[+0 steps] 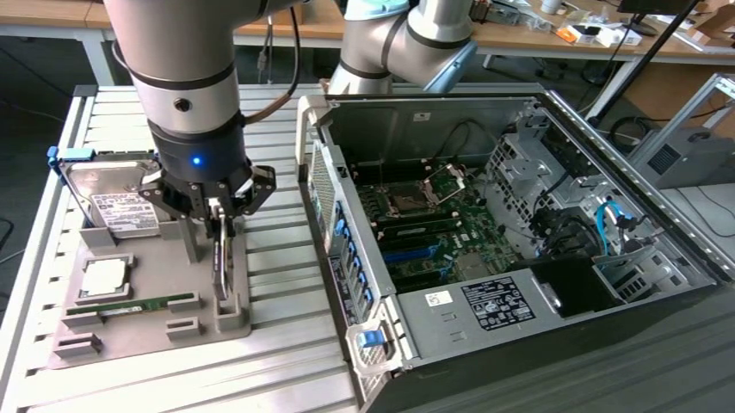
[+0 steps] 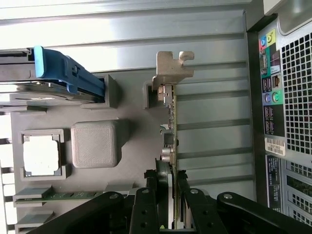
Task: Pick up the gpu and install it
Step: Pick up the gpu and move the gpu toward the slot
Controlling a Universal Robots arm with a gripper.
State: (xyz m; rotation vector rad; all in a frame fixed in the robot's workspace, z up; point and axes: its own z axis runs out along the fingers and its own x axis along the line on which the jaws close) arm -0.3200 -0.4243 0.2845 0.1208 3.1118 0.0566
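Observation:
The gpu [image 1: 222, 262] hangs on edge just above the grey parts tray [image 1: 138, 331], on the exterior view's left. In the wrist view the gpu [image 2: 171, 122] shows as a thin green edge ending in a silver bracket [image 2: 171, 68]. My gripper [image 1: 219, 225] is directly above it, pointing down. Its black fingers [image 2: 152, 204] sit on both sides of the card, pressed against its faces, gripper [image 2: 170, 195] shut on the card's upper edge. The card is lifted just clear of the tray.
On the tray lie a hard drive [image 1: 115, 202] in a blue-handled caddy [image 2: 63, 73], a CPU [image 1: 103, 275] and a RAM stick [image 1: 132, 305]. The open computer case [image 1: 517, 215] with its motherboard [image 1: 414, 232] stands at the exterior view's right, close to the tray.

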